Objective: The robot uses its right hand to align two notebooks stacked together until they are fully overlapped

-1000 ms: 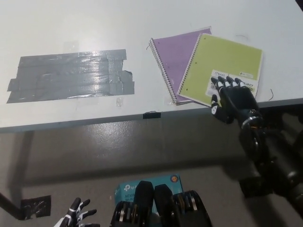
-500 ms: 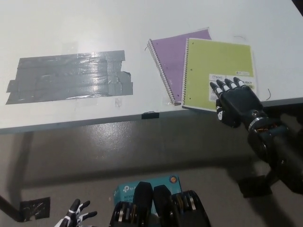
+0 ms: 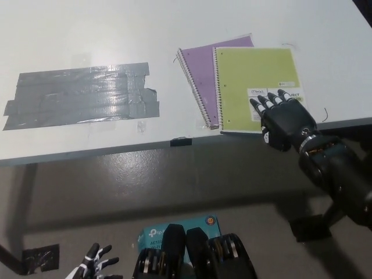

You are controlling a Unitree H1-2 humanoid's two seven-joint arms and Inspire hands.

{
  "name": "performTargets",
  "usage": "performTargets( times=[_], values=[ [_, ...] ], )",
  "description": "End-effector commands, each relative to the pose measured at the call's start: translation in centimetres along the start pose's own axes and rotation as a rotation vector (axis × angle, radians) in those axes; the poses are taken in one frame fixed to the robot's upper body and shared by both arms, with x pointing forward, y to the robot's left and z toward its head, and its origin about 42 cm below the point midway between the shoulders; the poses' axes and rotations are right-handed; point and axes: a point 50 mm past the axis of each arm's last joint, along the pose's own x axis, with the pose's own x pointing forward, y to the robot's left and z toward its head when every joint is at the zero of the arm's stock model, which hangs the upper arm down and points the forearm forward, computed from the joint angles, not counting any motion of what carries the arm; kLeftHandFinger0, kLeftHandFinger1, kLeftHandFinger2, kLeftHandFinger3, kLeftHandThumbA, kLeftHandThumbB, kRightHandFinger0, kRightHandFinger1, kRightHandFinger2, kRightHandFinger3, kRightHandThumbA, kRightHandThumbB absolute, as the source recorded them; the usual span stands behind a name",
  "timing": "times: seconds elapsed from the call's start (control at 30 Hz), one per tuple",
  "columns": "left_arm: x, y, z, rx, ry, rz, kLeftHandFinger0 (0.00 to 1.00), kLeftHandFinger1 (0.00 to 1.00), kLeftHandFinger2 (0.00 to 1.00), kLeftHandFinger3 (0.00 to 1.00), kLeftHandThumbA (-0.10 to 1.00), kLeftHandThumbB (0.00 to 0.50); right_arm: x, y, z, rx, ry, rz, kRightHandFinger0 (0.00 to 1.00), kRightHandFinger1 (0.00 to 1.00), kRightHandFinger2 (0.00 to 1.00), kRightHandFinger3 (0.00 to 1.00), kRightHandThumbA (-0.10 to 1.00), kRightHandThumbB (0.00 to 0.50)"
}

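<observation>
Right hand (image 3: 283, 119), fingers spread flat, holding nothing, presses the green notebook (image 3: 253, 87) overlapping the purple notebook (image 3: 200, 72) at the surface's (image 3: 87, 35) front edge.

green notebook (image 3: 250, 87): flat, atop, near table edge | purple notebook (image 3: 200, 70): beneath, skewed, protruding left

right robot hand (image 3: 283, 121) — black, white finger bands | left robot hand (image 3: 93, 265) — white, black fingers

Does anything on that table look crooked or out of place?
Yes. The green notebook sits askew on the purple notebook, which sticks out at the left, tilted. The right hand rests on the green one's near corner.
</observation>
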Motion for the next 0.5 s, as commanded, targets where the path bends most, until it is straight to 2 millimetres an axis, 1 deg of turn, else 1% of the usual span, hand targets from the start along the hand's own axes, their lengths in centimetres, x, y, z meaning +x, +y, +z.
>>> performTargets(
  times=[0.0,0.03,0.07,0.1,0.17,0.27,0.33,0.37,0.4,0.43,0.47],
  values=[
    [-0.2,0.5,1.2,0.044,-0.028,-0.024,0.63,0.72,0.93,1.00,1.00,0.500,0.4,3.2,1.0,-0.048,-0.058,0.270,1.00,1.00,1.00,1.00,1.00,0.436],
    [-0.1,0.5,1.1,0.045,-0.026,-0.025,0.71,0.80,0.95,1.00,1.00,0.500,0.5,2.9,1.1,-0.058,-0.068,0.259,1.00,1.00,1.00,1.00,1.00,0.431],
    [0.0,0.6,1.1,0.037,-0.020,-0.026,0.69,0.78,0.96,1.00,1.00,0.500,0.9,2.1,1.3,-0.092,-0.085,0.250,1.00,1.00,1.00,1.00,1.00,0.443],
    [0.0,0.6,1.1,0.036,-0.019,-0.024,0.67,0.76,0.96,1.00,1.00,0.500,1.0,1.9,1.4,-0.110,-0.106,0.238,1.00,1.00,1.00,1.00,1.00,0.434],
    [-0.2,0.4,0.9,0.023,-0.020,-0.021,0.66,0.75,0.92,1.00,1.00,0.500,1.3,1.3,2.0,-0.104,-0.144,0.214,1.00,1.00,1.00,1.00,1.00,0.434],
    [-0.1,0.3,1.1,0.052,-0.018,-0.018,0.65,0.72,0.90,1.00,1.00,0.500,1.3,1.3,2.3,-0.111,-0.169,0.207,1.00,1.00,1.00,1.00,1.00,0.445],
    [0.0,0.2,1.4,0.045,-0.024,-0.031,0.69,0.75,0.94,1.00,1.00,0.500,1.3,1.2,2.5,-0.139,-0.190,0.211,1.00,1.00,1.00,1.00,1.00,0.462],
    [0.1,0.1,1.4,0.044,-0.024,-0.033,0.67,0.73,0.94,1.00,1.00,0.500,1.3,1.3,2.6,-0.165,-0.204,0.206,1.00,1.00,1.00,1.00,1.00,0.460],
    [0.2,0.0,1.5,0.049,-0.024,-0.033,0.68,0.76,0.95,1.00,1.00,0.500,1.2,1.4,2.5,-0.185,-0.215,0.198,1.00,1.00,1.00,1.00,1.00,0.457],
    [0.3,-0.1,1.6,0.049,-0.026,-0.029,0.67,0.74,0.94,1.00,1.00,0.500,1.1,1.4,2.5,-0.235,-0.237,0.187,1.00,1.00,1.00,1.00,1.00,0.454],
    [0.3,-0.1,1.6,0.052,-0.029,-0.027,0.65,0.70,0.92,1.00,1.00,0.500,1.1,1.4,2.6,-0.283,-0.266,0.170,1.00,1.00,1.00,1.00,1.00,0.446]
  ],
)
